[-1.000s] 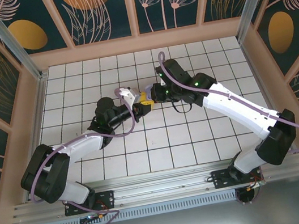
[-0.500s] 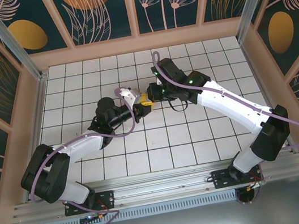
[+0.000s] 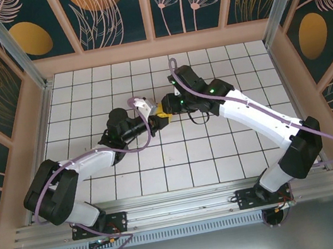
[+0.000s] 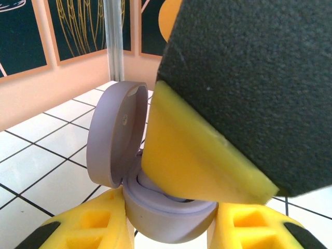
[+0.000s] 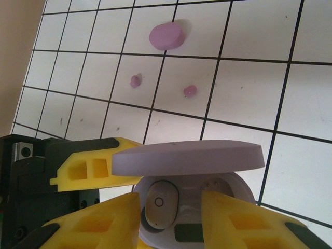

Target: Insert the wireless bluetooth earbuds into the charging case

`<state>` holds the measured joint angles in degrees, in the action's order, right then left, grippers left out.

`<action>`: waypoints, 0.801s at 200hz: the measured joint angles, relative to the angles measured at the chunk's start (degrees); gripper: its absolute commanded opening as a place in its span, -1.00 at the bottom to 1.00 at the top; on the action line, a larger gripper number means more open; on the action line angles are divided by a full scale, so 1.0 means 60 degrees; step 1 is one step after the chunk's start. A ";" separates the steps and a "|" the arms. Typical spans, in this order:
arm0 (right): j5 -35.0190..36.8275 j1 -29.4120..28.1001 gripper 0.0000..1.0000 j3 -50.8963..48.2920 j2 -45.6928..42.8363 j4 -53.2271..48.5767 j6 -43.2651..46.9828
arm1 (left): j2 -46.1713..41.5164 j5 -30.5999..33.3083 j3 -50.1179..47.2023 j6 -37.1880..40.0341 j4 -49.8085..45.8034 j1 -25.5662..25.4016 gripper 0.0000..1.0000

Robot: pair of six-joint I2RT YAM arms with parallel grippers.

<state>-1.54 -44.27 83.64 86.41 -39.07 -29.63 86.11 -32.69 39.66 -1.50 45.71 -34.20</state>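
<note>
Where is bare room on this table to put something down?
Bare: the near table rows between the arm bases, and the far corner tiles by the walls. Crowded: the centre, where the left gripper holds the lavender case under the right gripper, with a pink case and two pink earbuds nearby.

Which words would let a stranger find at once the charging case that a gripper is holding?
Look at the middle of the white tiled table. There the left gripper clamps a round lavender case from both sides. Its lid stands hinged open, whereas the pink case lies flat on the tiles with no lid raised.
</note>
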 measured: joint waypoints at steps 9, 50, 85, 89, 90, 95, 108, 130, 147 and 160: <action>-0.0004 0.0004 -0.28 0.0000 0.0000 0.0004 0.0000 | 0.0000 0.0000 0.0000 0.0000 0.0000 0.0000 -1.00; -0.0178 0.0007 -0.27 0.0000 -0.0069 0.0047 -0.0018 | 0.0000 0.0011 -0.0004 0.0000 0.0029 0.0000 -1.00; -0.0423 0.0146 -0.27 -0.0040 -0.0641 0.0248 -0.0117 | 0.0000 0.0040 -0.0066 -0.0153 0.0171 0.0000 -1.00; -0.0437 0.0186 -0.27 -0.0055 -0.0754 0.0295 -0.0120 | 0.0004 0.0040 -0.0095 -0.0208 0.0208 0.0000 -1.00; -0.0441 0.0193 -0.27 -0.0058 -0.0772 0.0302 -0.0120 | 0.0004 0.0040 -0.0102 -0.0222 0.0211 0.0000 -1.00; -0.0466 0.0233 -0.27 -0.0091 -0.0907 0.0368 -0.0120 | 0.0007 0.0040 -0.0157 -0.0302 0.0277 0.0000 -1.00; -0.0514 0.0375 -0.27 -0.0189 -0.1246 0.0488 -0.0138 | 0.0029 0.0044 -0.0310 -0.0492 0.0415 0.0000 -1.00; -0.0630 0.0743 -0.27 -0.0430 -0.1712 0.0634 -0.0189 | 0.0149 0.0047 -0.0474 -0.0772 0.0484 0.0000 -1.00; -0.0754 0.1198 -0.27 -0.0710 -0.1945 0.0692 -0.0226 | 0.0244 0.0051 -0.0488 -0.0874 0.0477 0.0000 -1.00; -0.0827 0.1690 -0.27 -0.0994 -0.2040 0.0688 -0.0222 | 0.0266 0.0051 -0.0528 -0.0951 0.0484 0.0000 -1.00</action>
<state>-6.50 -34.13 77.67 74.17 -34.94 -30.96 87.70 -32.38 36.49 -7.20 48.62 -34.20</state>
